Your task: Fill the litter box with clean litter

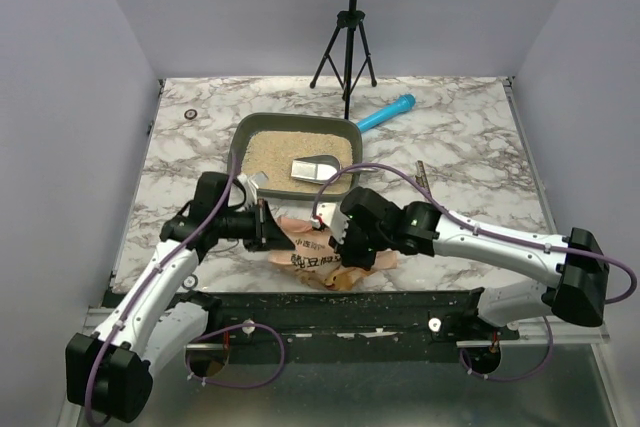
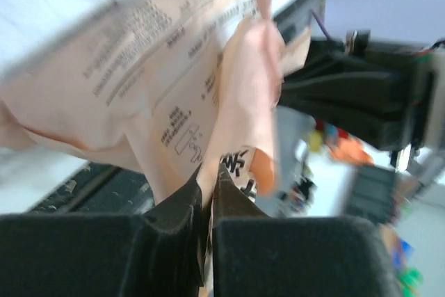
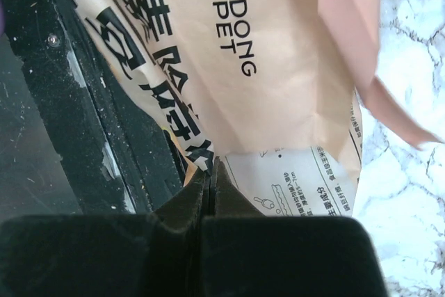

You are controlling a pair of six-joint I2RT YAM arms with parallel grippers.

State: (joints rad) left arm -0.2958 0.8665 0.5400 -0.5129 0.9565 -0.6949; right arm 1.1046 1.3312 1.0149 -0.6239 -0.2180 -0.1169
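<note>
litter box (image 1: 240,139): dark tray mid-table, just behind the 2 grippers
clean litter (image 1: 270,152): pale beige grains covering the box floor
scoop (image 1: 315,167): silver, lying on the litter, right side of the box
bag (image 1: 318,259): orange-pink, printed, crumpled in front of the box between both arms
left gripper (image 2: 211,182): view's pretty blurry, but the jaws look pinched on a fold of the bag
right gripper (image 3: 210,175): jaws squeezed together on the bag's edge
</note>
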